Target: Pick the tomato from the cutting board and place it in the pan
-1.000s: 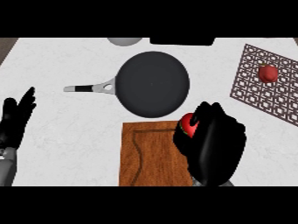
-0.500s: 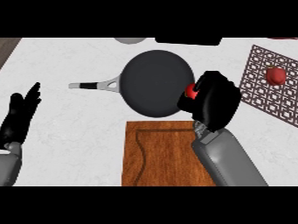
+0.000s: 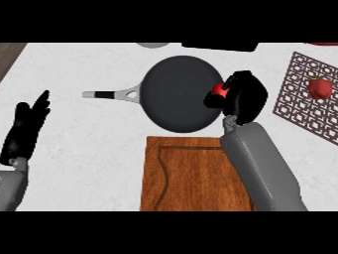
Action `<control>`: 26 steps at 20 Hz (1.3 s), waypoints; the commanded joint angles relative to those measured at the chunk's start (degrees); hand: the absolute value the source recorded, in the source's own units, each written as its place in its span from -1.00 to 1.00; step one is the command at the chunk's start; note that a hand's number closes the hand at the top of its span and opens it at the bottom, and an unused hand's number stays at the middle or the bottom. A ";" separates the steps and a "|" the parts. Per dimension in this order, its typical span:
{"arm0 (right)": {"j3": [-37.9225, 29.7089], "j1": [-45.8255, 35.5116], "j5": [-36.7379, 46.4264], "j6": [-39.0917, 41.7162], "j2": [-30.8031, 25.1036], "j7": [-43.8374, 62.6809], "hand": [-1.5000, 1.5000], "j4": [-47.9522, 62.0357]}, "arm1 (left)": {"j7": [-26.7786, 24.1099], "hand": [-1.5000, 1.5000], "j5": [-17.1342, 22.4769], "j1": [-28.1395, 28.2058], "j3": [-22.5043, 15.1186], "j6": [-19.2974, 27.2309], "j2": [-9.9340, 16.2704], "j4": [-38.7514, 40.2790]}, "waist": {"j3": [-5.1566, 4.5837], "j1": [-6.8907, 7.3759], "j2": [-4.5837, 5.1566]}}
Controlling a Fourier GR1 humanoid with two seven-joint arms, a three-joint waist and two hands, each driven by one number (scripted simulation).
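Note:
My right hand (image 3: 243,96) is curled round the red tomato (image 3: 220,90), of which only a small part shows between fingers and thumb. It hangs over the right edge of the dark round pan (image 3: 179,92), whose grey handle (image 3: 113,94) points left. Below the pan lies the brown wooden cutting board (image 3: 190,173), with my right forearm crossing its right side. My left hand (image 3: 27,129) rests open at the left edge, fingers up.
A brown lattice trivet (image 3: 310,106) lies at the right with a red fruit (image 3: 321,88) on it. A grey dish (image 3: 153,45) and a black object (image 3: 219,47) sit at the counter's far edge. The counter's left edge meets dark wooden floor.
My right hand has carried the tomato up off the cutting board and further over the pan's right edge. The left hand has stayed in place.

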 commanded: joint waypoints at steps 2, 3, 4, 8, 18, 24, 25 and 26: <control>-4.14 -3.78 -8.48 -14.64 0.37 2.53 -1.00 9.43 | -0.77 0.00 -0.54 -1.06 -0.56 -0.21 -0.36 0.91 | 0.06 1.37 0.70; -4.31 -3.31 -10.11 -17.31 0.37 0.82 -1.00 10.81 | -1.96 0.00 -0.37 -0.46 -0.41 -0.02 -0.78 0.99 | 0.05 1.58 0.67; -5.35 -5.11 -11.37 -17.98 0.37 -0.35 -1.00 12.88 | 0.37 0.00 0.05 -1.44 -0.99 -1.03 -0.64 -0.13 | 0.14 2.13 0.67; -5.64 -9.39 -15.13 -24.05 0.38 -4.94 -1.00 20.32 | -1.90 0.00 -0.83 -0.37 -1.15 -0.90 -0.47 0.73 | 0.01 2.36 0.47; -6.72 -14.66 -18.31 -42.54 0.38 -14.30 -1.00 28.84 | 2.09 0.00 -0.32 -2.50 -1.06 -1.40 -0.49 -0.17 | 0.02 1.72 -0.03; -7.40 -17.94 -19.09 -51.30 0.37 -11.70 -1.00 33.42 | 0.66 0.00 -0.47 -2.28 1.26 -0.60 0.76 2.45 | -0.19 -1.25 -0.99; -6.50 -15.57 -19.53 -54.89 0.37 -11.97 -1.00 34.40 | 0.96 0.00 -0.40 -0.40 0.38 -1.27 0.40 0.97 | -0.15 -0.70 -1.04; -5.25 -14.98 -19.85 -54.47 0.37 -10.36 -1.00 34.49 | 1.42 0.00 -0.98 -0.84 0.65 0.48 -0.40 1.14 | -0.19 -2.15 -1.51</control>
